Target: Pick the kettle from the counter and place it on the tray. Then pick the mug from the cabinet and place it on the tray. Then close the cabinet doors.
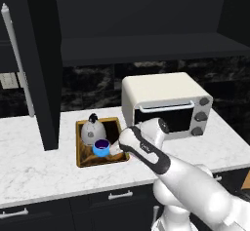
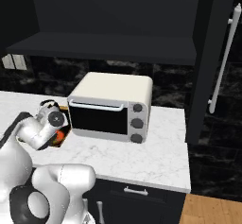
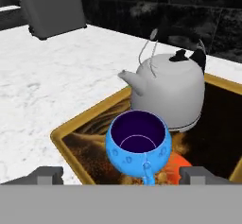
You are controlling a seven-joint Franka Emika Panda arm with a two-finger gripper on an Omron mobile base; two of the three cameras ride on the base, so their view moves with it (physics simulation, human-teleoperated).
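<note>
The blue mug (image 3: 137, 145) stands upright on the tray (image 3: 85, 119), near its front rim, handle toward the camera. Right behind it on the same tray sits the grey kettle (image 3: 168, 88) with its black knob, spout pointing left. My gripper (image 3: 121, 176) is open and low at the tray's near edge. Its fingertips (image 3: 49, 175) stand wide on either side of the mug and do not touch it. From the left base view, mug (image 1: 101, 147) and kettle (image 1: 91, 130) sit together on the tray (image 1: 79, 147). Both black cabinet doors (image 1: 41, 69) (image 2: 208, 62) hang open.
A white toaster oven (image 1: 166, 103) stands on the marble counter (image 1: 34, 166) just right of the tray. The open left door's lower edge reaches down close to the counter left of the tray. The dark cabinet shelf (image 1: 146, 47) runs above. Dark drawers (image 1: 119, 196) sit below the counter's edge.
</note>
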